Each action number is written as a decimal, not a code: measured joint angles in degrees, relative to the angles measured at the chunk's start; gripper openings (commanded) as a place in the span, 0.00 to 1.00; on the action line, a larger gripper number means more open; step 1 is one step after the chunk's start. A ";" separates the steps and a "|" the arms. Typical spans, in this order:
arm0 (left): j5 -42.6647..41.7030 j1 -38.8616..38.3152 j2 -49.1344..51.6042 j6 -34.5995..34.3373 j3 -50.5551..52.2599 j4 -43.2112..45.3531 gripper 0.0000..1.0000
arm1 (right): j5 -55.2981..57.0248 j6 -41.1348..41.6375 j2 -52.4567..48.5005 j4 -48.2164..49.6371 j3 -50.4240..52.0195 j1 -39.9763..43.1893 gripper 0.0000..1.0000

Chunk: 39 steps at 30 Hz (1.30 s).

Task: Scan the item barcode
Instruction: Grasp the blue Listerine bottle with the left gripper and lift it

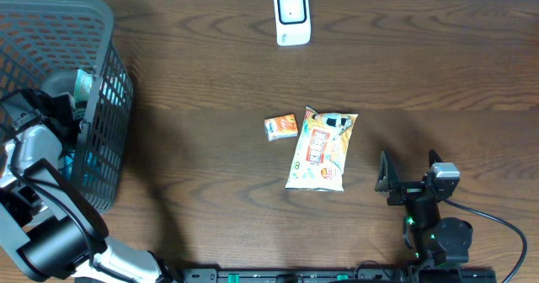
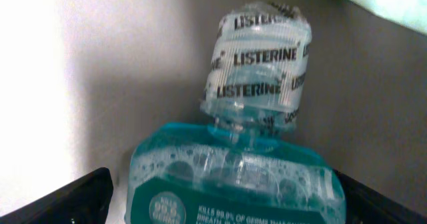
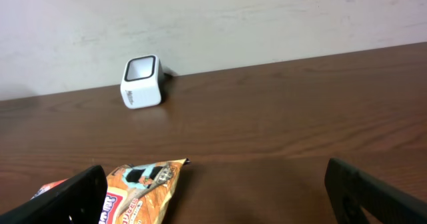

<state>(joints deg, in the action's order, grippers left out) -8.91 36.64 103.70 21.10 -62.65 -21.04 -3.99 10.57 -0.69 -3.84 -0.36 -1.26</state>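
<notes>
Two items, a snack bag (image 1: 318, 150) and a small packet (image 1: 281, 127), are lying mid-worktop (image 1: 210, 64). The left fingers (image 2: 67, 201) are reaching down into the basket (image 1: 109, 56), spread wide on either side of a Listerine bottle (image 2: 257, 97) and just starting to close on it. They are likely lining up to lift it out for scanning. The right fingers (image 3: 377, 197) are hovering spread and empty near the bag, facing the scanner (image 3: 141, 83) sitting at the far edge.
</notes>
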 measured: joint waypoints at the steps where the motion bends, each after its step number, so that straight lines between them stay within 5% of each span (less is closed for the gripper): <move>1: -0.22 0.00 0.11 0.02 -0.02 0.22 0.90 | 0.00 0.00 0.00 0.00 0.00 0.00 0.99; 13: -1.70 -0.02 2.38 0.22 -1.84 1.64 0.54 | 0.00 0.02 0.00 0.00 0.00 0.00 0.99; 30: -0.55 -0.09 0.22 -2.03 -0.96 0.81 0.53 | 0.00 0.00 0.00 0.00 0.00 0.00 0.99; 39: 0.24 -0.09 -13.27 -5.29 -0.02 0.46 0.53 | -0.02 0.00 0.00 0.00 0.00 0.00 0.99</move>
<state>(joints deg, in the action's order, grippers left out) -8.67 36.56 90.43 15.81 -62.67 -20.58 -4.01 10.57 -0.69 -3.84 -0.36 -1.26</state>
